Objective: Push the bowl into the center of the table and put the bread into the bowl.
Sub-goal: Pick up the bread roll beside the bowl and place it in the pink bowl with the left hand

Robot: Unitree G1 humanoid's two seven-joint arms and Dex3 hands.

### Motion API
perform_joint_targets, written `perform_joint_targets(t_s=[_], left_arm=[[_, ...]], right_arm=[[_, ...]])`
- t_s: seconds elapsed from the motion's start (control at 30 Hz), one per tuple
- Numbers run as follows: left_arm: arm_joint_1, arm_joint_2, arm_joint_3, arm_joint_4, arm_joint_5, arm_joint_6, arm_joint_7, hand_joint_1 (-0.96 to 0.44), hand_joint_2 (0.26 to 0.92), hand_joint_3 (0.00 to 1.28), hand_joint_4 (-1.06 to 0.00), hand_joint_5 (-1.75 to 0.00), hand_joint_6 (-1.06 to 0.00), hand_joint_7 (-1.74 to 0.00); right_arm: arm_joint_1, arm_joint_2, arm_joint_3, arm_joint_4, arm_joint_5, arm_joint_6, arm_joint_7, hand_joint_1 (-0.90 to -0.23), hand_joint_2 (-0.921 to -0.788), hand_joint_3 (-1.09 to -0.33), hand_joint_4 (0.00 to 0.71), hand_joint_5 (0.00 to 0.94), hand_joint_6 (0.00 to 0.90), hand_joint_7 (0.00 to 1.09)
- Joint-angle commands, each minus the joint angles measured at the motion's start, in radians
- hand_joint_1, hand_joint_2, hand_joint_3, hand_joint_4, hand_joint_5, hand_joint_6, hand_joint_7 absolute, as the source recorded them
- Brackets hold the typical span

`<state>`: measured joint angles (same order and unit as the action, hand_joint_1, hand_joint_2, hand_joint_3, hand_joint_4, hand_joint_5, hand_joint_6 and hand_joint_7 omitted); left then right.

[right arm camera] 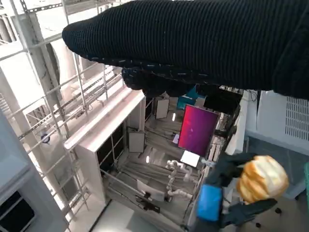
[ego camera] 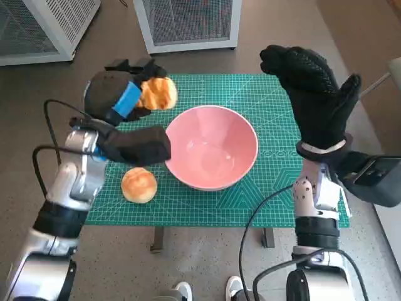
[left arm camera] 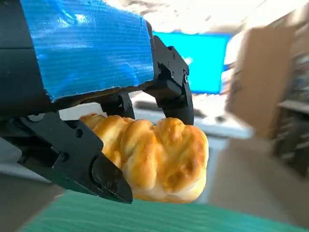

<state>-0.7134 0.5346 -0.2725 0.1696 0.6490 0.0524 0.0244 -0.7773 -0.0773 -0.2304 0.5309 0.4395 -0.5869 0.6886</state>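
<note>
Green cutting mat; two white mesh cabinets behind.

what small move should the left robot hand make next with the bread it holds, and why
Probably carry the twisted golden bread roll sideways over the pink round bowl: the left robot hand grips it raised beside the bowl's rim, not yet above it.

Glossy smooth pink bowl, matt green mat, shiny-crusted bread, knitted right hand
</note>
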Motion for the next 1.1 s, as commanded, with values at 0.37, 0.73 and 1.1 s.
perform_joint_targets(t_s=[0.37, 0.73, 1.1], left_arm=[[0.081, -0.065, -0.036, -0.111, -0.031, -0.121, -0.119, 0.00, 0.914, 0.03, -0.75, -1.13, -0.68, -1.08], [0.085, -0.092, -0.034, -0.112, -0.179, -0.018, -0.417, -0.18, 0.878, 0.03, -0.13, -0.06, -0.22, -0.17], [0.111, -0.080, -0.005, -0.140, -0.175, -0.059, -0.408, -0.31, 0.877, 0.01, -0.06, 0.00, -0.17, -0.08]], right_arm=[[0.035, -0.005, 0.007, 0.004, 0.032, 0.023, 0.026, -0.604, -0.921, -0.625, 0.257, 0.005, 0.000, 0.63], [0.041, -0.008, 0.006, -0.002, 0.036, 0.023, 0.029, -0.608, -0.921, -0.623, 0.258, 0.004, 0.001, 0.64], [0.052, -0.004, 0.006, -0.013, 0.039, 0.028, 0.026, -0.614, -0.921, -0.593, 0.260, 0.004, 0.003, 0.63]])
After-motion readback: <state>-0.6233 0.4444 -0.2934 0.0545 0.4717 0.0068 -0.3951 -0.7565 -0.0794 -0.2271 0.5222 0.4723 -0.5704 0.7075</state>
